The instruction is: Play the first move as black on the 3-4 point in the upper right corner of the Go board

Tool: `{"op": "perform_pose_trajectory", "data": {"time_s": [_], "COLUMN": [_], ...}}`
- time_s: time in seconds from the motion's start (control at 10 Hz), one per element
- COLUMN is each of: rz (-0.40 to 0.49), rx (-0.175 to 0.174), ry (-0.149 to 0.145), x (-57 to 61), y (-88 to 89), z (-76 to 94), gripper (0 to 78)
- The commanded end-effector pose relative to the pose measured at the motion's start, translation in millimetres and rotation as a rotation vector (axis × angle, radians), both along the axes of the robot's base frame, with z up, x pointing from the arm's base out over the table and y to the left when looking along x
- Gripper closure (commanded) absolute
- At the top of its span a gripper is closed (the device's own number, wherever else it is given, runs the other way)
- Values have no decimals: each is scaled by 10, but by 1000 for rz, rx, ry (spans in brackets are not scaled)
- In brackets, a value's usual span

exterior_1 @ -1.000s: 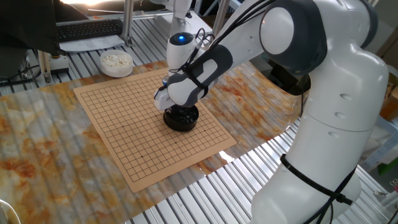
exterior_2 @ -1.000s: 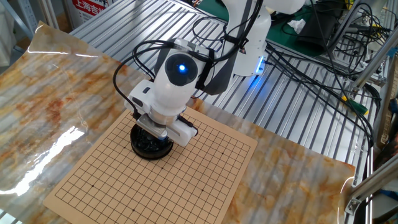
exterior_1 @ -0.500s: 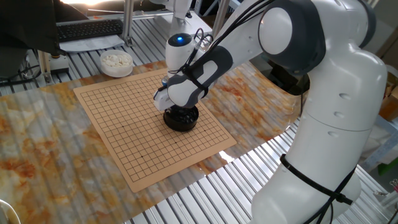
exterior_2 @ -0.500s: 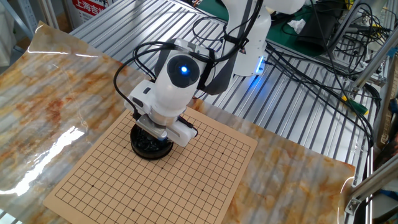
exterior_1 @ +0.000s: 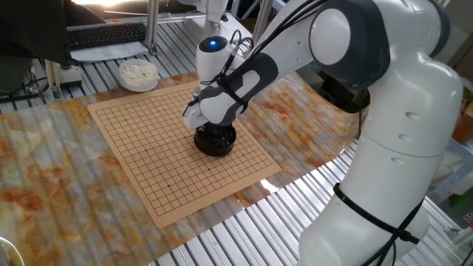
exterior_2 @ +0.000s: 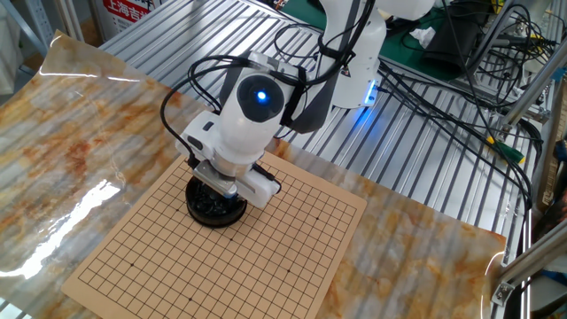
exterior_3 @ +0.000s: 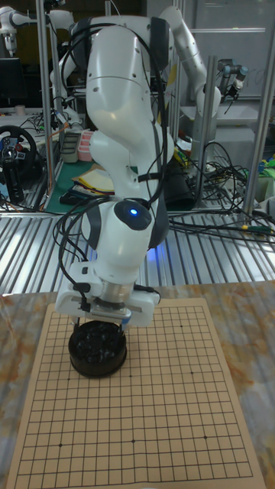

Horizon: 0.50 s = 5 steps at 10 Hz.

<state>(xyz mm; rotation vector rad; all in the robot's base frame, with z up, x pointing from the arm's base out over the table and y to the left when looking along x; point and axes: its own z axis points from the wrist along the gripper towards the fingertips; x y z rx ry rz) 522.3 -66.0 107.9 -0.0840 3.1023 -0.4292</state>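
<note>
A round black bowl (exterior_3: 97,349) heaped with glossy black stones stands on the wooden Go board (exterior_3: 153,412), left of centre near its far edge. My gripper (exterior_3: 101,322) points down at a slight tilt over the bowl, its fingers dipping to the bowl's rim level. The tall view shows the fingertips at the bowl's rim, and no single black stone can be seen between them. In the other views the gripper (exterior_1: 211,127) (exterior_2: 220,188) also sits right on top of the bowl (exterior_1: 215,142) (exterior_2: 213,206). The 3-4 point (exterior_3: 186,329) in the upper right corner is bare.
A white bowl of white stones (exterior_1: 138,74) stands off the board by the middle of its near edge. The board (exterior_1: 162,170) lies on a marbled orange mat (exterior_2: 80,142) over a slatted metal table. Cables and another robot base (exterior_2: 354,80) sit behind the board.
The hand has risen very slightly over the black bowl; the bowl and the board have not moved.
</note>
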Motion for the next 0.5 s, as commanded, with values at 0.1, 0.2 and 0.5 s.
{"op": "perform_pose_trajectory", "data": {"time_s": [0.1, 0.2, 0.5], "rz": [-1, -1, 9], "rx": [-24, -24, -33], "ry": [-3, -3, -5], "x": [9, 9, 16], "y": [-9, -9, -95], "z": [0, 0, -46], "gripper": [0, 0, 0]}}
